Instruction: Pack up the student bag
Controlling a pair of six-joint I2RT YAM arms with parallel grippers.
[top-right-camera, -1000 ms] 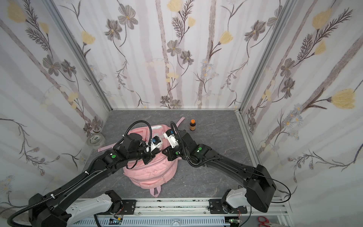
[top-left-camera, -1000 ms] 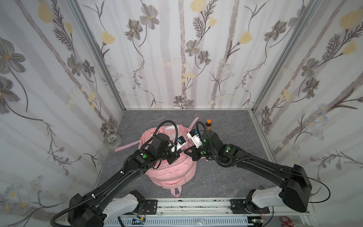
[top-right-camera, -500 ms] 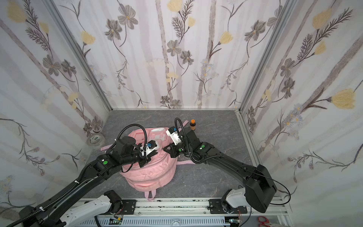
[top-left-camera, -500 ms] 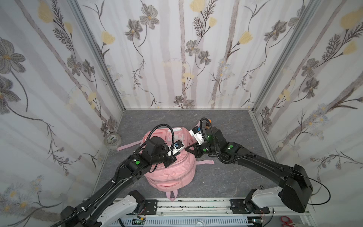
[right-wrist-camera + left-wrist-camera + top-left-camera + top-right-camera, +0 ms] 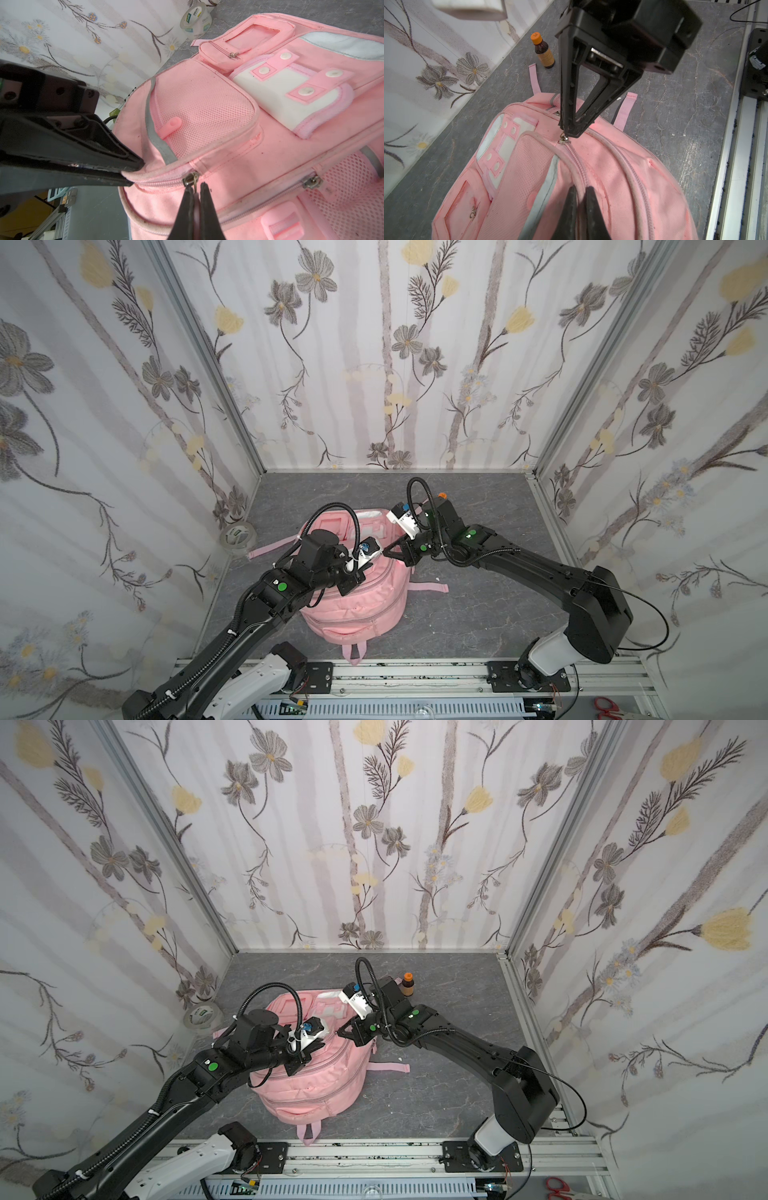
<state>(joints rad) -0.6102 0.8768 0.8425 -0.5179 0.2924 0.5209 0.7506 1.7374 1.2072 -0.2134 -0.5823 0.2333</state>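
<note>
Right pincer point(image 5: 195, 187) grips the zipper pull point(image 5: 193, 179); zip line point(image 5: 577, 162) runs thence to left pincer point(image 5: 580, 189), closed on student bag point(image 5: 643, 187) piping point(image 5: 578, 176).

Both top views look steeply down from high above the near rail, far enough off to hold the whole walled cell, with the student bag point(image 5: 357, 614) low at centre frame. Each wrist view sits close over the bag and faces the opposite arm. The left wrist view sees the right gripper point(image 5: 569, 132), and the right wrist view sees the left gripper point(image 5: 133, 173). Both show more than one zipper slider point(image 5: 190, 179).

Bright even light, faint shadows
</note>
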